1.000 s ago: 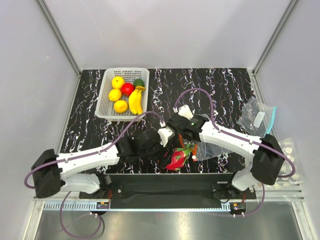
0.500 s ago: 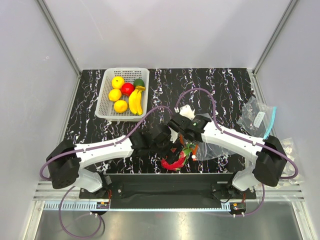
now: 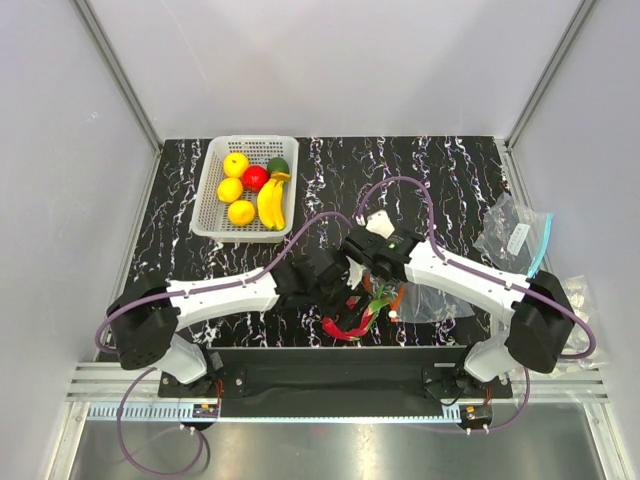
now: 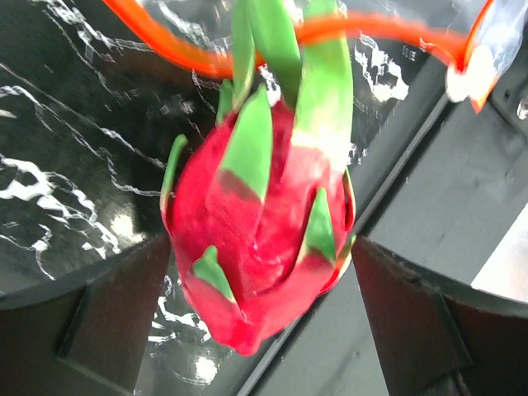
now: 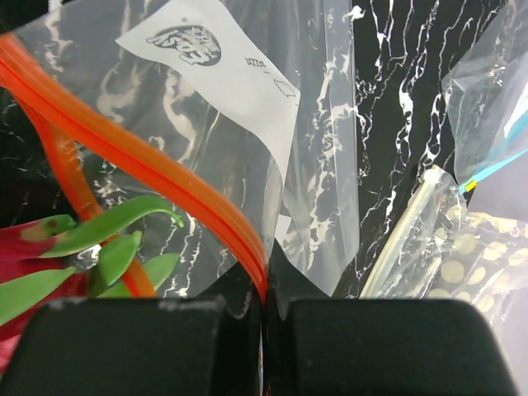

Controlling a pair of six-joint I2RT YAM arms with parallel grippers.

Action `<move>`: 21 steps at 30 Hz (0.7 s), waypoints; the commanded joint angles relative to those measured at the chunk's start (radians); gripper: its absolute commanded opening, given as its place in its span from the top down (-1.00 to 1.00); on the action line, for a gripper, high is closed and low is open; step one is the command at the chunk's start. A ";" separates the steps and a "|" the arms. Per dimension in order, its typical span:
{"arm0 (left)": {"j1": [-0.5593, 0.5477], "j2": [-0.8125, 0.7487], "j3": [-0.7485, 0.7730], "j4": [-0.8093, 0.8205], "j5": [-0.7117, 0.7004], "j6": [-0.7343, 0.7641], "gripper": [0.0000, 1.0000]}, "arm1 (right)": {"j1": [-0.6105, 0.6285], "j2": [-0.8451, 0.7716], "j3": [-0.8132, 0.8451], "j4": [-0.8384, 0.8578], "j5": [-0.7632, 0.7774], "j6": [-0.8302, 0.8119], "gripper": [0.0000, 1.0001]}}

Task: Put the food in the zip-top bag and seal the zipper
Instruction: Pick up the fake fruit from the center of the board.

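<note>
— The dragon fruit (image 4: 256, 223) lies at the mouth of the zip-top bag (image 5: 318, 157), its leaves crossing the zipper (image 5: 165, 177). Our left claw (image 4: 260, 276) is open over it.

— Our right claw (image 5: 264, 307) pinches that zipper, fully closed. We judge the banana bunch (image 3: 268, 203), far from the bag, and the sealing are not yet done.

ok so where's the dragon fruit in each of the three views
Top external: dragon fruit sits low centre, partly hidden.
Left wrist: dragon fruit fills the middle, red body with its green leaves pointing up.
Right wrist: dragon fruit is in the bottom left corner, mostly green leaves showing.
Shared landmark: the red-orange zipper, right beside the fruit in all three.
</note>
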 commanded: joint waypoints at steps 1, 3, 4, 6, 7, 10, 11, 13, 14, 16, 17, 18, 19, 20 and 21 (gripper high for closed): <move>-0.017 0.055 0.047 0.028 0.070 0.052 -0.98 | 0.037 -0.028 0.015 0.080 -0.013 0.001 0.98; -0.017 0.069 0.047 0.020 0.069 0.051 -0.98 | 0.039 -0.032 0.012 0.081 -0.013 0.001 0.98; -0.017 0.073 0.047 0.016 0.067 0.054 -0.92 | 0.037 -0.032 0.011 0.081 -0.013 0.001 0.98; -0.017 0.083 0.047 0.016 0.072 0.057 -0.73 | 0.037 -0.034 0.009 0.083 -0.015 0.001 0.99; -0.017 0.084 0.047 0.013 0.078 0.057 -0.61 | 0.037 -0.035 0.009 0.083 -0.015 0.004 0.99; -0.017 0.089 0.050 0.008 0.084 0.058 -0.19 | 0.039 -0.037 0.009 0.084 -0.016 0.002 0.99; -0.017 0.086 0.053 0.008 0.087 0.060 -0.04 | 0.037 -0.037 0.009 0.086 -0.016 0.002 0.99; -0.017 0.087 0.058 0.000 0.089 0.063 0.10 | 0.037 -0.037 0.006 0.086 -0.016 0.001 0.99; -0.015 0.084 0.059 -0.001 0.089 0.066 0.15 | 0.039 -0.040 0.007 0.086 -0.016 0.002 0.99; -0.014 0.081 0.055 -0.003 0.090 0.069 0.33 | 0.037 -0.040 0.004 0.086 -0.016 0.001 0.99; -0.011 0.072 0.053 -0.003 0.089 0.067 0.35 | 0.037 -0.041 0.003 0.087 -0.016 0.001 0.99; -0.009 0.067 0.052 -0.003 0.089 0.066 0.46 | 0.037 -0.041 0.003 0.086 -0.015 -0.001 0.99; -0.007 0.060 0.047 -0.003 0.087 0.066 0.48 | 0.039 -0.043 0.001 0.086 -0.015 -0.001 0.99; -0.004 0.044 0.049 -0.006 0.083 0.064 0.49 | 0.039 -0.046 0.001 0.086 -0.015 -0.001 1.00; -0.003 0.035 0.046 -0.007 0.083 0.064 0.52 | 0.037 -0.046 0.000 0.084 -0.015 0.001 1.00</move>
